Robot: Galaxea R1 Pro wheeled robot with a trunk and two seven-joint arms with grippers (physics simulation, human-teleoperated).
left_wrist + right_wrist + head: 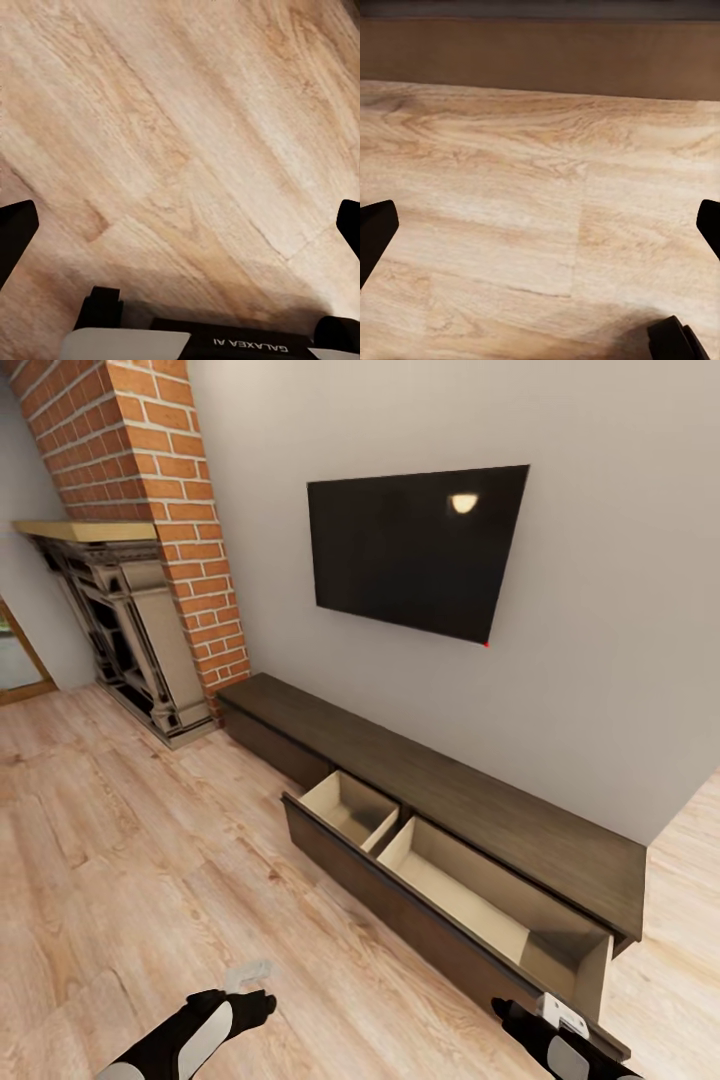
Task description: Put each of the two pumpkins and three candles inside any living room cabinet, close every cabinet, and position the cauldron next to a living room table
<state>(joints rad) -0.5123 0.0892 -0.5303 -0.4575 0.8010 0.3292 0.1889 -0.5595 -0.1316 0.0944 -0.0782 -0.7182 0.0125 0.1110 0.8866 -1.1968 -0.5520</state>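
The long dark brown cabinet (460, 785) runs along the wall under the TV. One wide drawer (400, 905) is pulled out, and its two pale wood compartments hold nothing. My left gripper (252, 992) hovers over the plank floor ahead of the drawer's left end. It is open, with its fingertips (15, 232) far apart over bare floor. My right gripper (520, 1015) sits just in front of the drawer's right end, also open, its fingers (373, 232) spread, and the dark cabinet front (540, 60) lies ahead of it. The pumpkins, candles, cauldron and table are out of view.
A black TV (415, 550) hangs on the grey wall. A red brick chimney (150, 480) and an ornate fireplace (130, 630) stand to the left of the cabinet. Light wood floor (130, 860) spreads to the left and front.
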